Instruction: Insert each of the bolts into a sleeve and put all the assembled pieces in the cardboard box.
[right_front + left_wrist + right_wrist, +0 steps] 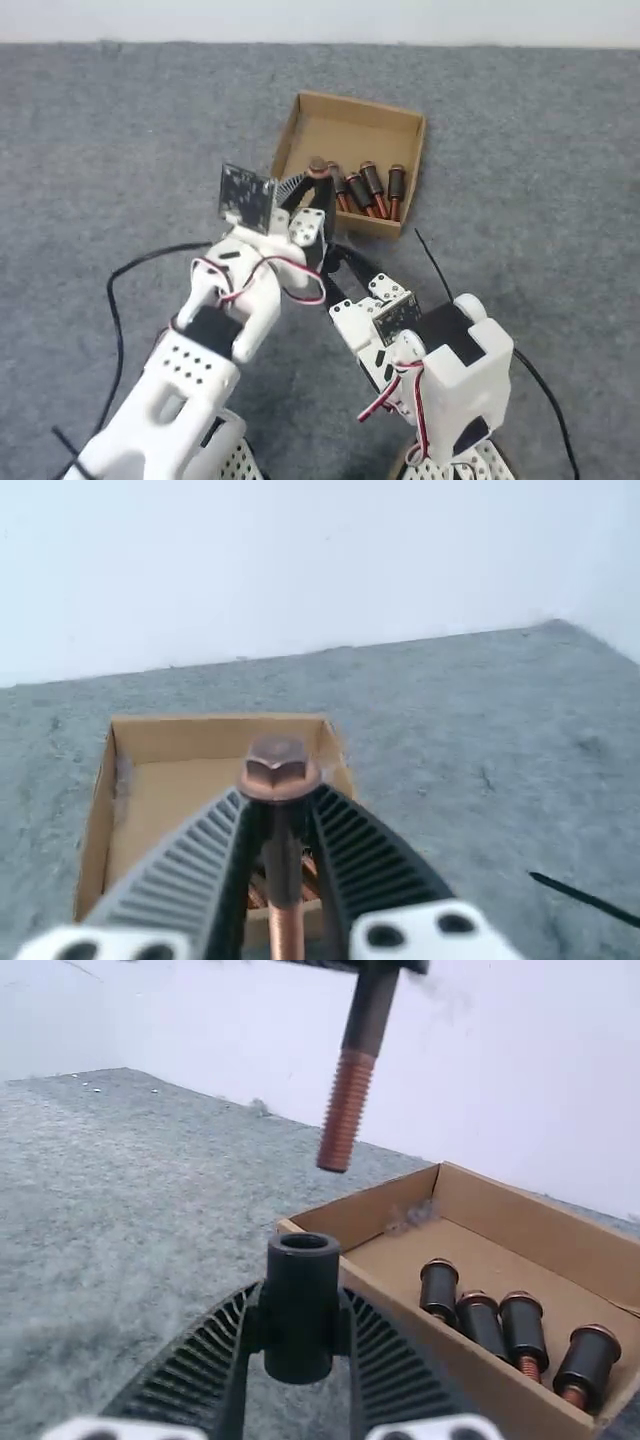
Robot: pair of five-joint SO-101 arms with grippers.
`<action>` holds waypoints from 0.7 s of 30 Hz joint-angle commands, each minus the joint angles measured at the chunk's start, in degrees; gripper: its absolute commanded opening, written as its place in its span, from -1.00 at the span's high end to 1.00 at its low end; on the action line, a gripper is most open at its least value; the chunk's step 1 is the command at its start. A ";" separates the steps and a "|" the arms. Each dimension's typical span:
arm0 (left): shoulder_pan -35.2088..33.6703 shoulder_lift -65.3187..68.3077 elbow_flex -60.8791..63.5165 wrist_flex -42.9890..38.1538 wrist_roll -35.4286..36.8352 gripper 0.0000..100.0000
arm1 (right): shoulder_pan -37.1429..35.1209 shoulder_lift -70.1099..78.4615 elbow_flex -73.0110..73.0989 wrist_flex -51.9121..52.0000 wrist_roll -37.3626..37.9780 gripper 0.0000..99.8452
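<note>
My left gripper (279, 815) is shut on a copper bolt (277, 767), hex head up and threaded end pointing down; in the high view this bolt (318, 170) sits at the near edge of the cardboard box (352, 122). My right gripper (301, 1312) is shut on a black sleeve (302, 1295), held upright with its bore facing up. The bolt's threaded tip (343, 1110) hangs above the sleeve, apart from it and slightly off to one side. Several assembled pieces (500, 1328) lie in a row inside the box (560, 1240).
Grey carpet (120, 140) covers the table around the box. A black cable (125, 275) loops beside the left arm, and a thin black wire (432, 258) sticks up near the right arm. A white wall stands behind.
</note>
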 commanded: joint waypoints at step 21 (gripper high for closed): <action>4.75 -12.57 8.48 -2.02 -0.09 0.98 | -0.22 -1.10 1.41 -1.98 -0.44 0.99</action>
